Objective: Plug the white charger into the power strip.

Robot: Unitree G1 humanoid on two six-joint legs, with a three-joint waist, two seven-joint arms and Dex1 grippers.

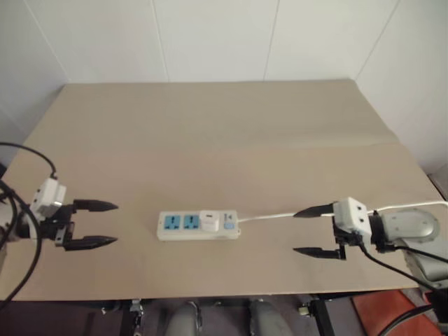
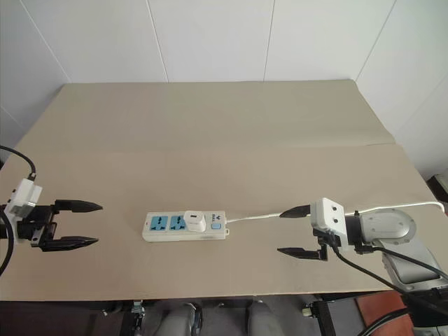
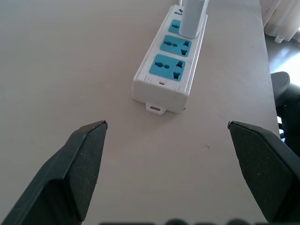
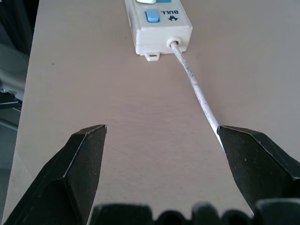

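Note:
The power strip (image 1: 197, 225) lies flat near the table's front edge, between my two arms. The white charger (image 1: 209, 221) stands in its third socket, the one beside the blue switch; two blue socket faces to its left are bare. In the left wrist view the charger (image 3: 192, 18) rises from the far end of the strip (image 3: 168, 65). My left gripper (image 1: 94, 224) hovers open to the strip's left, pointing at it, nothing between its fingers. My right gripper (image 1: 315, 232) is open to the right, its far finger over the strip's thin white cable (image 4: 199, 91).
The tan table (image 1: 224, 140) meets white walls at the back. The cable (image 1: 273, 217) runs from the strip's switch end rightward past my right arm to the table's right edge. Black cables hang by my left wrist (image 1: 28, 161).

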